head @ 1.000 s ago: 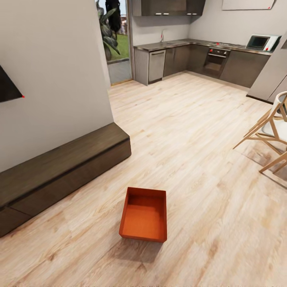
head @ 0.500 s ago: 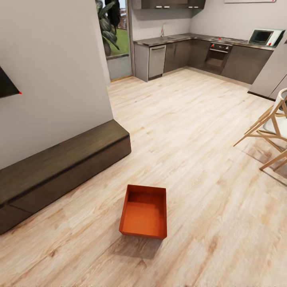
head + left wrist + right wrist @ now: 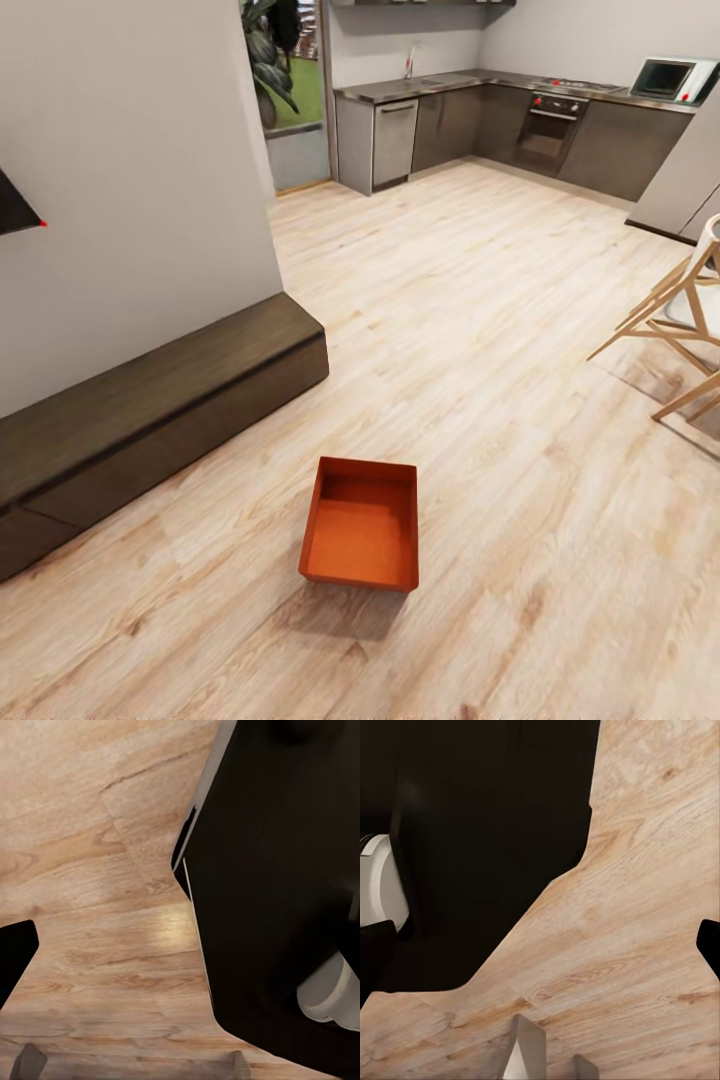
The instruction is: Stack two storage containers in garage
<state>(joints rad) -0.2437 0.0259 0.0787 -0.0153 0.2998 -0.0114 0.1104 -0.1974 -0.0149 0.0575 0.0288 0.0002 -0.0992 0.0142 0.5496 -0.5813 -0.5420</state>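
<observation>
I stand in an open-plan home, where a light wood-plank floor [image 3: 480, 330] runs unbroken from a living area into a kitchen. At the far end I see dark cabinets [image 3: 610, 150] under a grey worktop [image 3: 450, 82], with a built-in oven [image 3: 552, 125], a steel dishwasher [image 3: 394, 142], a tap [image 3: 409, 66] and a white microwave [image 3: 672, 78]. Nearer me a long, low dark wood unit [image 3: 150, 400] sits against a beige wall [image 3: 130, 160], a pale wooden chair [image 3: 680, 320] stands at my right, and a doorway [image 3: 285, 90] beside the kitchen shows leafy plants and grass outside.
</observation>
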